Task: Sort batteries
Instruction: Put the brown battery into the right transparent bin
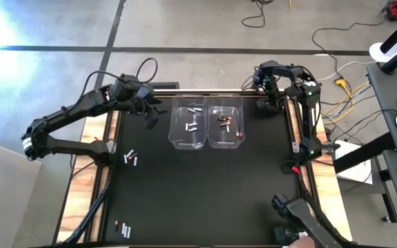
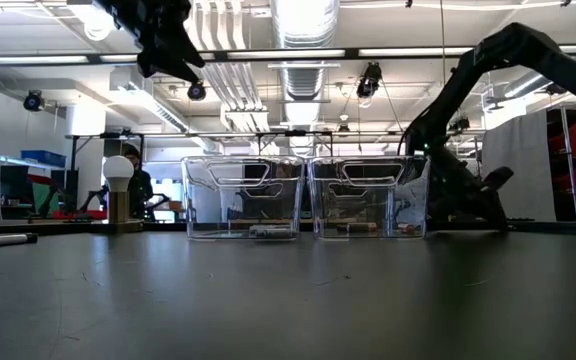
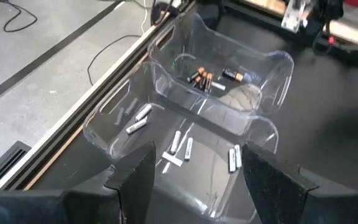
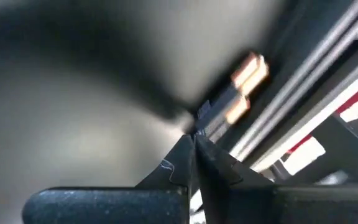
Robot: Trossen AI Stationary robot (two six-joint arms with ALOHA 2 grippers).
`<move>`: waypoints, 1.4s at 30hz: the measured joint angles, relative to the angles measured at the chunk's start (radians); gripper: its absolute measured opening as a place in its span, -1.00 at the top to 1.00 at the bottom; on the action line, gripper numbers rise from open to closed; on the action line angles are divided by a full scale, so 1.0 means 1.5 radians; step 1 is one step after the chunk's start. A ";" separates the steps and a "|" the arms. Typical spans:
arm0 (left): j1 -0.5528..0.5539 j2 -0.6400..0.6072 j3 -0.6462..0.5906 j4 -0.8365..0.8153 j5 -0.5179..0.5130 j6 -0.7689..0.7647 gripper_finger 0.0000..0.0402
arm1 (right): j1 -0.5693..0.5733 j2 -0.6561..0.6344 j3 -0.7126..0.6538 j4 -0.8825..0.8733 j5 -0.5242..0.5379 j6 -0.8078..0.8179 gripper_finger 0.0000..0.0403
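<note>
Two clear bins (image 1: 207,125) already hold batteries (image 3: 180,147), more lie loose on your tabletop (image 1: 185,200), and your left end effector (image 3: 191,180), fingers apart and empty above the left bin, risks nudging it if lowered, while your right end effector (image 4: 194,140) rests closed.

The left arm reaches in from the table's left edge, its elbow bent low and outward and its forearm stretched toward the far side. The left gripper (image 1: 150,114) hangs high above the surface, and in the left wrist view its two dark fingers (image 3: 135,177) stand wide apart with nothing between them. The right arm is folded up at the far right corner, wrist bent downward. The right gripper (image 4: 192,142) has its fingertips pressed together; it seems to sit low near the tabletop, though its wrist view is blurred.
</note>
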 joint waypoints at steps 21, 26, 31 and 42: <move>0.000 0.001 -0.001 0.033 -0.001 -0.049 -0.07 | -0.011 -0.058 -0.017 0.097 -0.054 0.090 0.94; 0.000 0.001 -0.001 0.039 -0.002 -0.049 -0.07 | 0.008 -0.060 -0.038 0.044 -0.007 0.099 0.94; 0.000 0.001 -0.001 0.039 -0.002 -0.047 -0.07 | 0.015 -0.061 -0.052 0.050 0.031 0.103 0.94; 0.000 0.001 -0.017 0.038 -0.002 -0.048 -0.07 | 0.020 -0.058 -0.079 0.093 0.103 0.149 0.94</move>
